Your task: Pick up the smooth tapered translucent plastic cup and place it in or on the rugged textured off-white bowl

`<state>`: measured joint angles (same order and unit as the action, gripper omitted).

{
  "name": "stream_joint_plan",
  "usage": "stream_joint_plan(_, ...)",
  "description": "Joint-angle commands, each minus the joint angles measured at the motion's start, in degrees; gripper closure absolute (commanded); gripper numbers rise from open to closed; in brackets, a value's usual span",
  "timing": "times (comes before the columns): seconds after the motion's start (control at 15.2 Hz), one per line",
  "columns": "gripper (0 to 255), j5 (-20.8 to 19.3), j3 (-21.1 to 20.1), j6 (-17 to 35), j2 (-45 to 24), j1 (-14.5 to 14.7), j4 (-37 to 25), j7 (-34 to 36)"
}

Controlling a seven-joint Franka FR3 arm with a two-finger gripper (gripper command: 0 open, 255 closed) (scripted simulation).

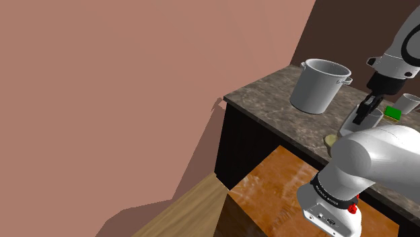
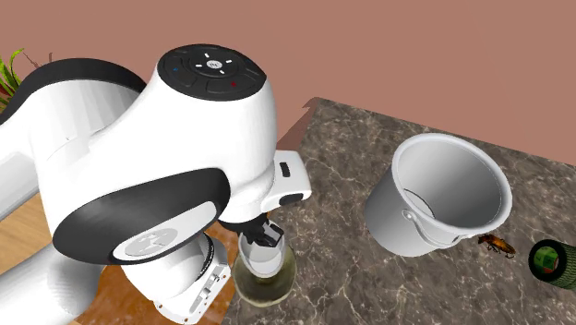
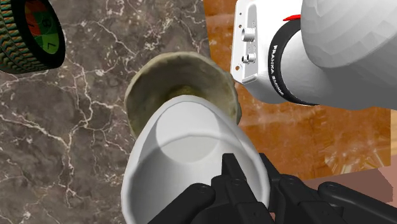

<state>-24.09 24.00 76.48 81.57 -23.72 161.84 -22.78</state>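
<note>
- The end effector (image 3: 248,168) was clamped on the cup (image 3: 191,143). In the wrist view its two black fingers closed on the near part of the cup's rim, as far as I could see with one finger on each side of the wall.
- The cup looked white and smooth, with its mouth toward the hand and its narrower bottom away from it. So its long axis ran along the fingers, down toward the worktop (image 2: 342,249).
- The bowl (image 3: 143,83), rough and of a dull olive-cream colour, lay directly beyond the cup's bottom. The bowl's rim showed around the far side of the cup, while its near side was hidden behind the cup's wall.
- From this I judged that the cup was over the bowl but not exactly centred. The bowl's middle seemed to lie a little farther from the fingers than the cup's bottom did.
- In the second exterior view the cup's lower part seemed to sit within the bowl's hollow. Whether the bottom touched the bowl, I could not tell.
- The step in hand was, in my judgement, the placing. It depended on the short way down along the cup's axis into the bowl, and then on the fingers letting go.
- The large grey pot (image 2: 397,217) stood well apart from the bowl, and the round dark green thing (image 2: 554,260) stood beyond the pot, so neither seemed likely to be in the way.
</note>
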Motion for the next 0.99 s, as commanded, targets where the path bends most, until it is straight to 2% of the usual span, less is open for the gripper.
stream_joint_plan(0.0, 0, 0.0, 0.0, 0.01, 0.01, 0.0, 0.0, 0.0)
stream_joint_plan(0.33, 0, 0.0, 0.0, 0.01, 0.0, 0.0, -0.01, 0.0)
stream_joint_plan(0.59, 0, 3.12, -3.0, -3.49, -4.67, 2.24, -8.33, 0.21)
stream_joint_plan(0.92, 0, 3.12, -3.01, -3.49, -4.67, 2.23, -8.33, 0.2)
